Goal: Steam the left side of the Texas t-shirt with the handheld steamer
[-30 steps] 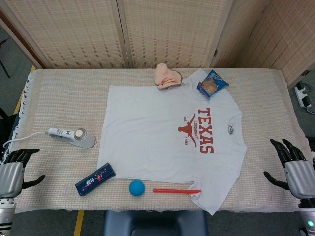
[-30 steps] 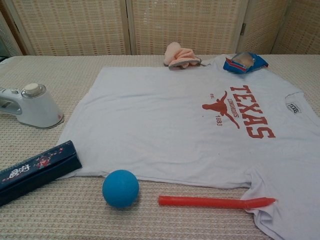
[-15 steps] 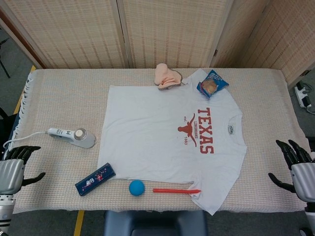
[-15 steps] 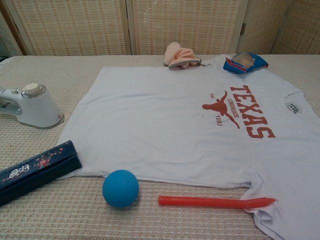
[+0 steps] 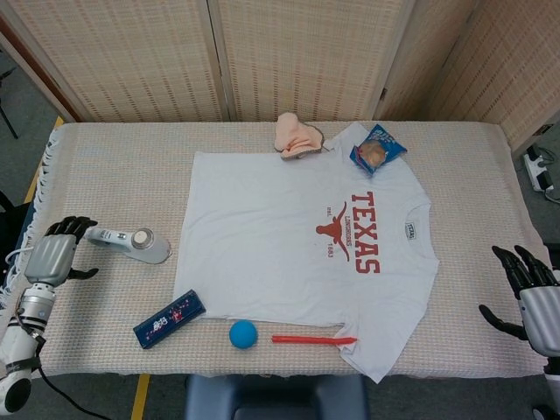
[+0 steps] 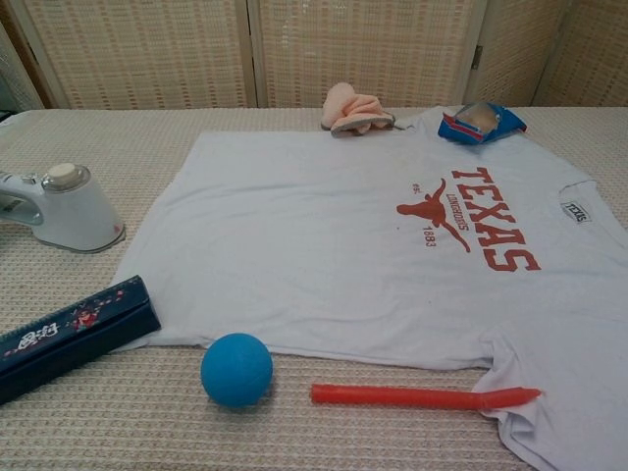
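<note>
The white Texas t-shirt point(image 5: 289, 245) lies flat on the table with its red print facing up, also seen in the chest view point(image 6: 343, 235). The white handheld steamer point(image 5: 131, 244) lies on the cloth to the left of the shirt, its handle pointing left; the chest view shows it at the far left point(image 6: 64, 208). My left hand point(image 5: 54, 255) hovers just left of the handle's end, fingers apart, holding nothing. My right hand point(image 5: 535, 296) hangs at the table's right edge, fingers spread and empty. Neither hand shows in the chest view.
A dark blue pencil case point(image 5: 170, 320), a blue ball point(image 5: 243, 333) and a red stick point(image 5: 313, 339) lie along the front edge. A pink cloth point(image 5: 297, 137) and a snack bag point(image 5: 378, 150) sit at the shirt's far side. The steamer's cord point(image 5: 39, 246) trails left.
My left hand has come down from the front left corner and moved towards the steamer's handle. The right hand has barely moved at the right edge.
</note>
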Controlling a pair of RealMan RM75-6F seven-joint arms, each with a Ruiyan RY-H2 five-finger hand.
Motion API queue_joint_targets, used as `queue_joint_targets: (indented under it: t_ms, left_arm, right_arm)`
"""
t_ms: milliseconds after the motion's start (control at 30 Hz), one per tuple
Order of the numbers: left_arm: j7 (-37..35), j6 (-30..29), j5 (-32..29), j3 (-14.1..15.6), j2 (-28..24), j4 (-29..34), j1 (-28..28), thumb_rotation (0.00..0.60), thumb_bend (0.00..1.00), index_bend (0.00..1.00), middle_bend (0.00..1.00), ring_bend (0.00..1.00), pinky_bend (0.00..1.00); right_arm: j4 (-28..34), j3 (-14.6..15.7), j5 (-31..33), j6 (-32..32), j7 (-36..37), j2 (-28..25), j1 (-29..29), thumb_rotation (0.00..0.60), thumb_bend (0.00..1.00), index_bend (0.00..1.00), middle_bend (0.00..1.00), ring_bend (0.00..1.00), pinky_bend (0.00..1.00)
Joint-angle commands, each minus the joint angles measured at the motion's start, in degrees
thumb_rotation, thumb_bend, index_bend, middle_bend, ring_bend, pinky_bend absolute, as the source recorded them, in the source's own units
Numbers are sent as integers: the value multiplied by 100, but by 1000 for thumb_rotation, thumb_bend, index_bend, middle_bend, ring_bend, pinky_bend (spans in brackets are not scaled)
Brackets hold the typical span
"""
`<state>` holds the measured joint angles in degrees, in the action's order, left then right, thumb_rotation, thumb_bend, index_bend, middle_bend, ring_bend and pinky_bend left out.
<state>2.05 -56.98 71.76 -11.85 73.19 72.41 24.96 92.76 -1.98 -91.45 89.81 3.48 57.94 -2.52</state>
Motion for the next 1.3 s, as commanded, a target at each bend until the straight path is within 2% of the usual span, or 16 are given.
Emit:
queue_joint_targets:
  t_ms: [33,200,433,567,667,767,867,967,1100,1300]
  left_arm:
    - [187,640,-410,-120,359,-534,477,600,92,228,204,125,199]
    - [372,1065,-715,-122,613,-915,756,600,98,282,260,149,200]
    - [450,1242,-890,-25,655,-908,831,600,101,416,415,281,233]
    - [534,1063,-889,73,479,-568,710,600,101,476,482,336,241]
    - [603,890,-915,178,216,-66,542,600,101,495,516,364,248]
    - [766,822,-1030,279,-36,388,432,600,100,497,532,381,250]
    - [821,686,-1134,262,-63,545,396,600,101,474,514,376,252]
    - [768,372,-1214,107,237,285,415,600,99,435,476,358,256]
    - [678,271,-1274,-16,633,-200,517,600,100,438,477,354,268]
    - [862,374,-1350,11,1028,-890,660,600,162,485,519,379,286]
  right_arm:
    - [3,-3,13,4,-9,-3,11,557,170,0,129,46,173]
    - [3,-11,65,-1,-9,-6,35,558,171,0,129,46,173]
    - [4,-18,85,-40,-22,11,30,559,170,0,129,46,173]
    - [19,-20,70,-57,-41,8,18,559,170,0,129,45,173]
    - [26,-23,62,-58,-49,8,17,558,171,0,129,45,173]
    - [25,-29,66,-70,-48,11,10,558,171,0,129,45,173]
    - [23,-37,58,-94,-39,17,-10,559,171,0,129,46,173]
    - [25,-25,23,-131,-37,21,-36,559,171,0,129,45,173]
    - [17,-16,32,-113,-10,10,-12,558,170,0,129,46,173]
    - [-28,-7,104,-79,61,-12,51,556,170,0,129,45,173]
